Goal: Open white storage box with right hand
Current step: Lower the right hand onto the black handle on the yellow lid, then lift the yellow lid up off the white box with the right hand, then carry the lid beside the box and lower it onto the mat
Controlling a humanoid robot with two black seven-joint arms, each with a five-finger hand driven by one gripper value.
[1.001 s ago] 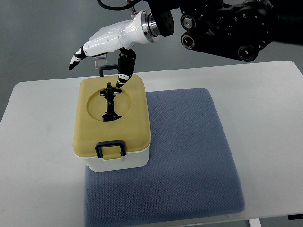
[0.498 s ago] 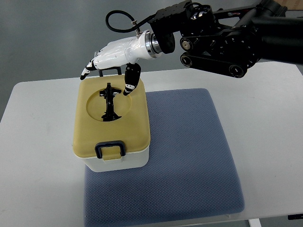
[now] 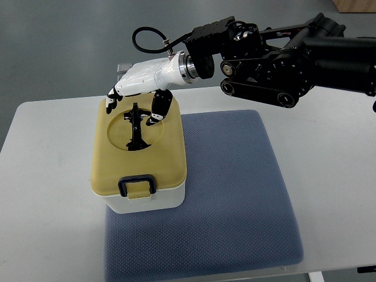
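One latch sits nearest me, a dark loop clasp on the front edge of the yellow lid, and it looks flipped up, unlatched from the white storage box. The box rests on the far-left part of a blue mat, which lies on the white bench. Its long axis runs from me away toward the far side, with the front clasp at my end and the round recess holding the black handle past the middle.

Beyond that, at the far end of the lid, is my right hand, the arm coming in from the right. My left hand is not visible. The box lies below and toward me from the hand. My fingers are loosely spread and curled downward, holding nothing; the thumb tip appears to touch the lid just right of the handle, and the other fingertips hang over the far-left corner. I judge the far latch lies under my palm, though I cannot see it.
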